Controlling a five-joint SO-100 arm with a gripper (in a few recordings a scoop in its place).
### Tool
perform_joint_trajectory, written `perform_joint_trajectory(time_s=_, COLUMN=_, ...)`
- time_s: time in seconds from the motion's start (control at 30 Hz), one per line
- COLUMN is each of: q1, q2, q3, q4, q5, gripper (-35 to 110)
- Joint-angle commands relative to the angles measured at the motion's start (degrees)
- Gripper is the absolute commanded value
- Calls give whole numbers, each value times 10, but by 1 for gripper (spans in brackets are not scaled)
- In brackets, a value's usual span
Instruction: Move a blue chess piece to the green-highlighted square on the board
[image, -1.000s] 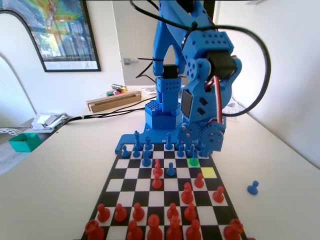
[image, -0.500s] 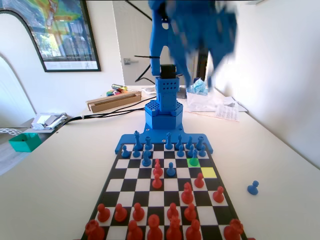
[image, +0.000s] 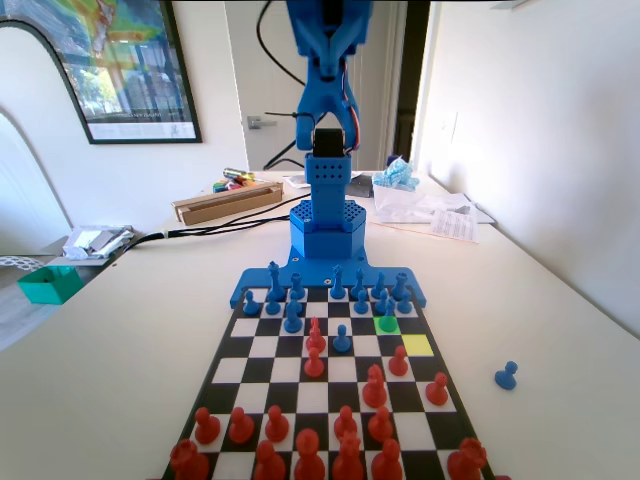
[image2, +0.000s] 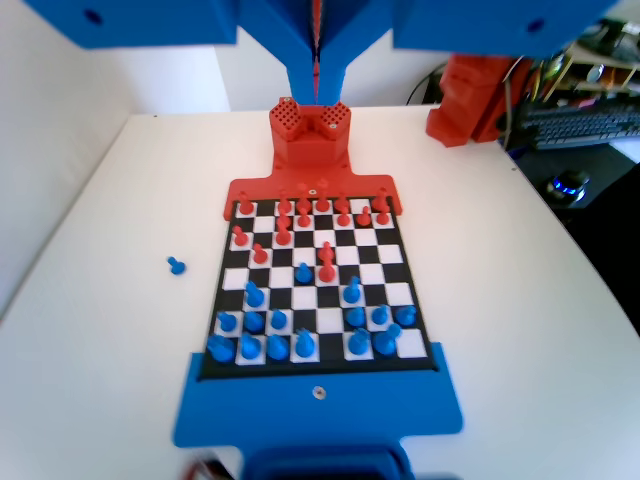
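The blue arm stood raised well above the board (image: 235, 345). In the wrist view, the gripper (image2: 318, 60) hung at 12 o'clock, its jaws pressed together and holding nothing. In the fixed view, the blue chess piece (image: 388, 318) stood upright on the green-highlighted square (image: 379, 326), toward 1 o'clock of the board's centre. 1 loose blue pawn (image: 507, 376) stood on the table (image: 120, 350), off the board at 3 o'clock.

Framed poster (image: 125, 65) on wall, teal box (image: 50, 283), cardboard box (image: 228, 201), keyboard (image2: 580, 120).
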Motion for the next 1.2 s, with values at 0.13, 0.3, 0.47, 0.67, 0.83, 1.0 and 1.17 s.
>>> perform_joint_trajectory(time_s=0.13, q1=-3, q2=160, q3=116, q4=-32, q5=-81, gripper=1)
perform_joint_trajectory(time_s=0.3, q1=-9, q2=223, q3=196, q4=-97, q5=-83, gripper=1)
perform_joint_trajectory(time_s=0.47, q1=-8, q2=258, q3=246, q4=-142, q5=-99, gripper=1)
perform_joint_trajectory(time_s=0.67, q1=-12, q2=279, q3=254, q4=-146, q5=-98, gripper=1)
perform_joint_trajectory(time_s=0.83, q1=-12, q2=306, q3=256, q4=-152, q5=-98, gripper=1)
perform_joint_trajectory(time_s=1.0, q1=-5, q2=308, q3=255, q4=-152, q5=-96, gripper=1)
perform_joint_trajectory(time_s=1.17, q1=-8, q2=308, q3=255, q4=-151, q5=-97, gripper=4)
